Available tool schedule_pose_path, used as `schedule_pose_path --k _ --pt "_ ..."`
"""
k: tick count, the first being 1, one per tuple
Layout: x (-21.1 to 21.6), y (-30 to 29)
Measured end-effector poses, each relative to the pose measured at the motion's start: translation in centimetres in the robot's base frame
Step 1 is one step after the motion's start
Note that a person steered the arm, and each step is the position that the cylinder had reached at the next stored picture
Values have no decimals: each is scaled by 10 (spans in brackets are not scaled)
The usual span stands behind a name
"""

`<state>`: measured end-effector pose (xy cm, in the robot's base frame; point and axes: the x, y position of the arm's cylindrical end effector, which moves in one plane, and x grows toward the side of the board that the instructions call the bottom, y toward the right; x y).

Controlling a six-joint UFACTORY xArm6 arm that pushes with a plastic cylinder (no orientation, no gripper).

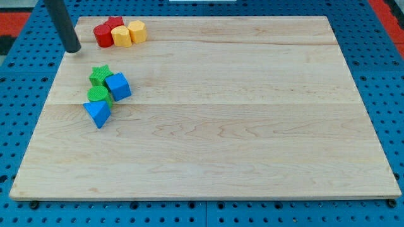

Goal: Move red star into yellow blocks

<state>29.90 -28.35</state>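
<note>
Right now my tip (74, 48) sits at the board's top-left corner, bare rod with nothing to open or close, touching no block. The cluster I care about lies to the view's right of it and slightly toward the top: a red cylinder (103, 36) nearest me, the red star (115, 24) tucked behind it, then two yellow blocks (129, 33) side by side. So the star lies right and up from my tip, with the red cylinder between us. As far as I can judge, the star already touches the nearer yellow block, though the cylinder hides much of it and I cannot make out the contact. Lower down, well apart, sit a green star (100, 75), blue cube (118, 86), green cylinder (98, 96) and blue triangle (97, 113).
</note>
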Motion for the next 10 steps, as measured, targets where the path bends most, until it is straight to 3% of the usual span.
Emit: schedule_pose_path --k 1,4,5,8,10 --pt "-30 -22" --pt "-82 -16" --pt "-92 11" --pt "-95 111" --pt "-73 135"
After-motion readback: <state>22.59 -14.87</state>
